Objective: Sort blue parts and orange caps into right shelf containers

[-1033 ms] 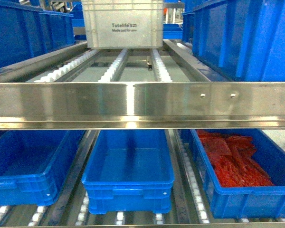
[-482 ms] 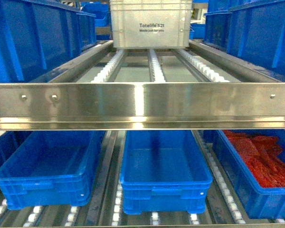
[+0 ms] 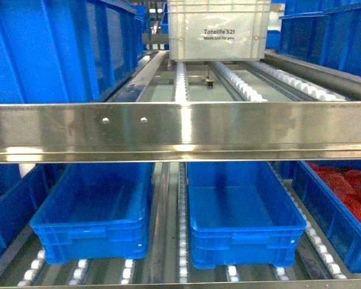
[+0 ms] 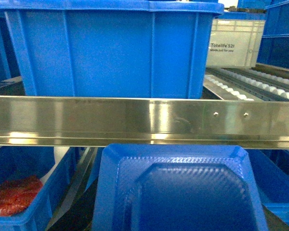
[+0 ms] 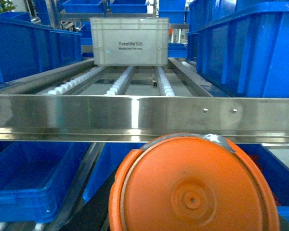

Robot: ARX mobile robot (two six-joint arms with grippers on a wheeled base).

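The head view is showing only the rack: two open blue crates (image 3: 246, 211) sitting side by side on the lower shelf, long axes running away from the camera, beneath a steel rail (image 3: 180, 129). The left wrist view is filling with a blue part (image 4: 180, 190), the right with an orange cap (image 5: 192, 187) (round face toward the lens). Only part of each tool is showing, so I cannot tell their grip.

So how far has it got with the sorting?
Nothing looks sorted yet: the two blue crates on the lower shelf appear empty. A blue part fills the left wrist view and an orange cap the right, apparently being carried, though only part of each hand is visible. Dropping both in is still left.
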